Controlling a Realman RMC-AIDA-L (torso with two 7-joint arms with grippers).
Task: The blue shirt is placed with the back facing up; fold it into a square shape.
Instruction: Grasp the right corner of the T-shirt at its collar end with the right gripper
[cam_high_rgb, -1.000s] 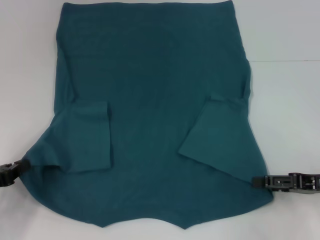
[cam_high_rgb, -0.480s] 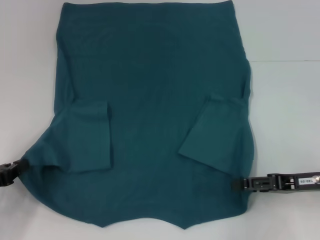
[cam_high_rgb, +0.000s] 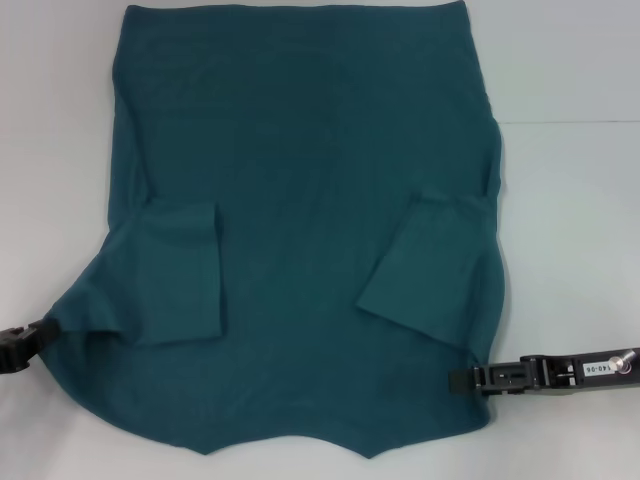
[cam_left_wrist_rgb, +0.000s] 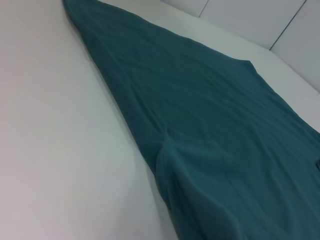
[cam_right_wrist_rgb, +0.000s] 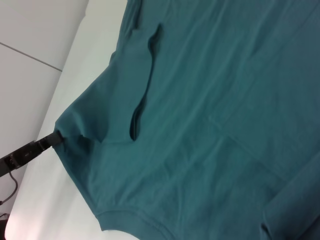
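Observation:
The blue shirt lies spread flat on the white table, plain side up, with both short sleeves folded inward onto the body. At the near left corner my left gripper pinches the cloth, which is drawn to a point there; the right wrist view shows the same pinch by the left gripper. My right gripper is open at the shirt's near right edge and lies over the cloth, inside the shirt's former outline. The left wrist view holds only the shirt sloping away. Smooth cloth of the shirt fills the right wrist view.
The white table extends bare on both sides of the shirt. A seam line crosses it at the right. The shirt's far hem reaches the upper edge of the head view.
My right gripper has moved left toward the shirt's middle, pushing the near right corner inward with it. The left gripper and the rest of the shirt have stayed put.

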